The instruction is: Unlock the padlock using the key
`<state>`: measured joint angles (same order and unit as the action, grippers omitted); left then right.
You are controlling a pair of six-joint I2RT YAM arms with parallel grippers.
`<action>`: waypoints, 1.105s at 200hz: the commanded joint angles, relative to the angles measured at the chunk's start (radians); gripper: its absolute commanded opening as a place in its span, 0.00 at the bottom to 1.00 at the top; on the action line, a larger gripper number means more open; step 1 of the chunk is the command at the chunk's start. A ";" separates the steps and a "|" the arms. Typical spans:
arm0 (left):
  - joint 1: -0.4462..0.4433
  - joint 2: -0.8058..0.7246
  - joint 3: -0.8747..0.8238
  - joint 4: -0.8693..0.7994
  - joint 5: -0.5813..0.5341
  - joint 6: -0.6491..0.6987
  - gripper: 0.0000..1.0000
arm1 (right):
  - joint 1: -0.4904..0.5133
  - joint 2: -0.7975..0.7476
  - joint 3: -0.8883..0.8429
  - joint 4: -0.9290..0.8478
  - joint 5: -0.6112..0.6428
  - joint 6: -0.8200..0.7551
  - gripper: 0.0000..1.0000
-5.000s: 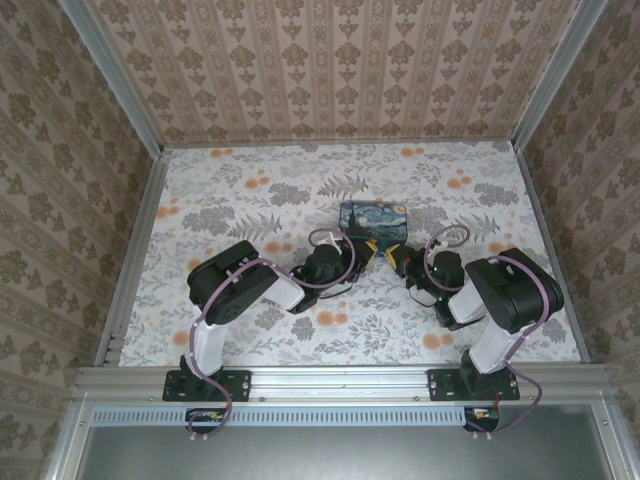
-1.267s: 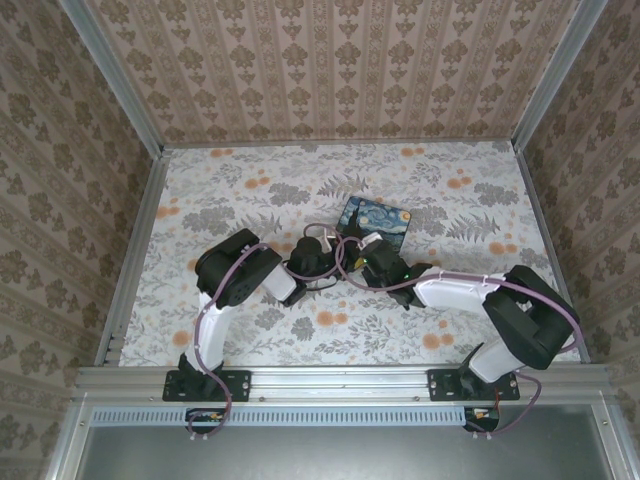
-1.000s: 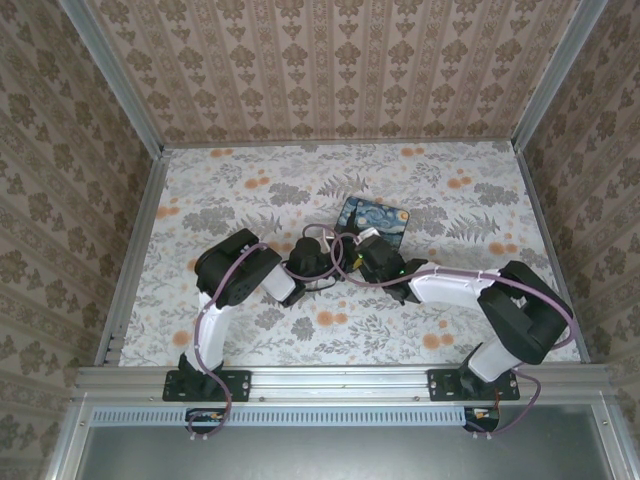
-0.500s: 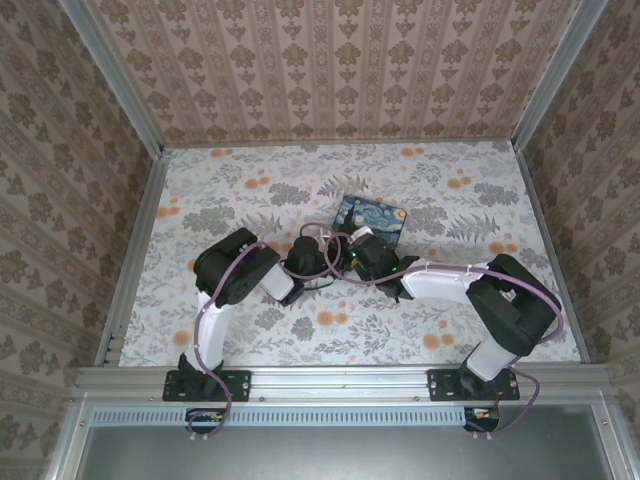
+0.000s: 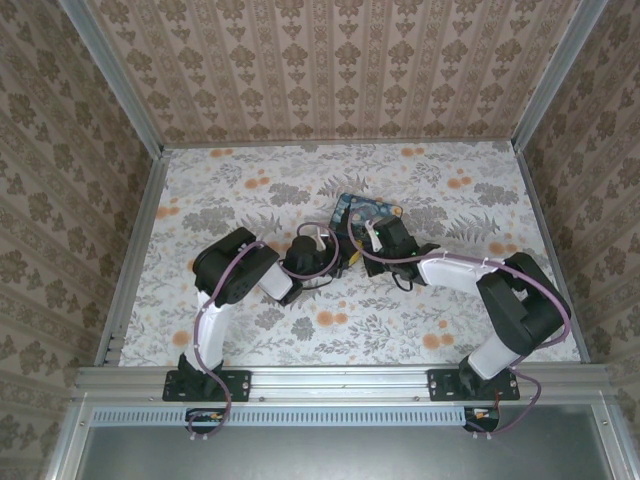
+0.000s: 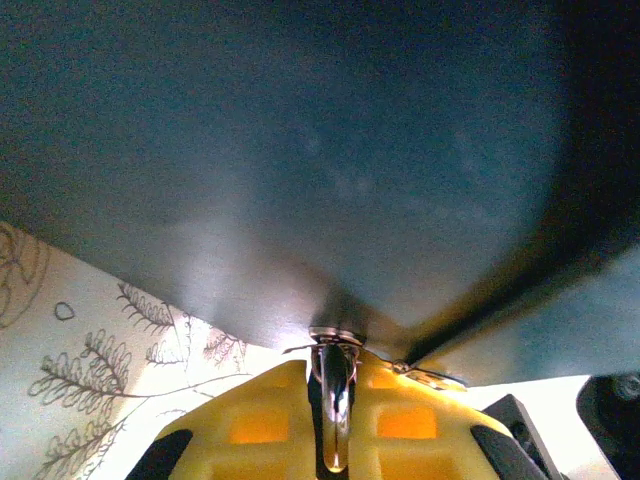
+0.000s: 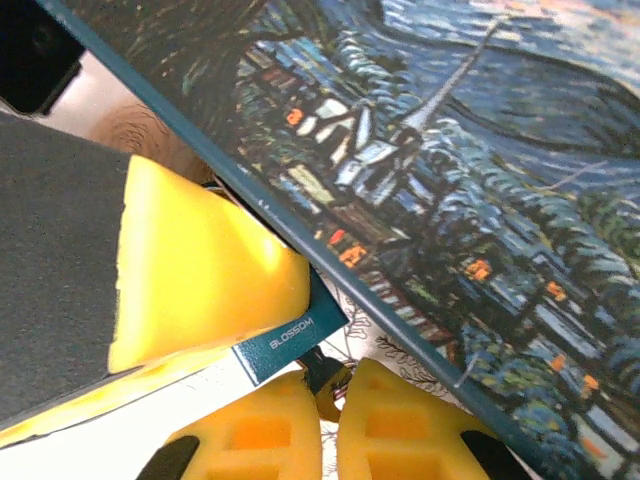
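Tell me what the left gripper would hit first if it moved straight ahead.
Most likely the dark teal side of the painted box, directly ahead of the left gripper in its wrist view; it seems near, but depth is unclear.

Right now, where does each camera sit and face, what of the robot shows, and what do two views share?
Top external: high behind the bases, looking down on the floral table; left arm, right arm show.
Left wrist: facing a dark teal surface; yellow-padded left hand clamps a shiny metal piece.
Right wrist: facing the rectangular night-sky painted box; yellow-padded right hand below.
Shared: top, right wrist see that box.
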<state>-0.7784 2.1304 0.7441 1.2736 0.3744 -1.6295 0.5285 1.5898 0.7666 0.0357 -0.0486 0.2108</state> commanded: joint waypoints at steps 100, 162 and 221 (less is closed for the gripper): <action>-0.010 0.010 -0.015 0.034 0.041 0.009 0.00 | -0.098 -0.175 -0.178 0.160 -0.249 0.286 0.54; -0.020 -0.009 -0.053 0.033 0.062 0.032 0.00 | -0.126 -0.101 -0.256 0.356 -0.272 0.459 0.56; -0.043 -0.004 -0.113 0.031 0.062 0.070 0.21 | -0.172 -0.065 -0.240 0.475 -0.273 0.539 0.56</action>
<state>-0.7979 2.1300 0.6853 1.3453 0.3843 -1.6028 0.3801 1.5070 0.5156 0.3847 -0.3237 0.7029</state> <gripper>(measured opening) 0.152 0.562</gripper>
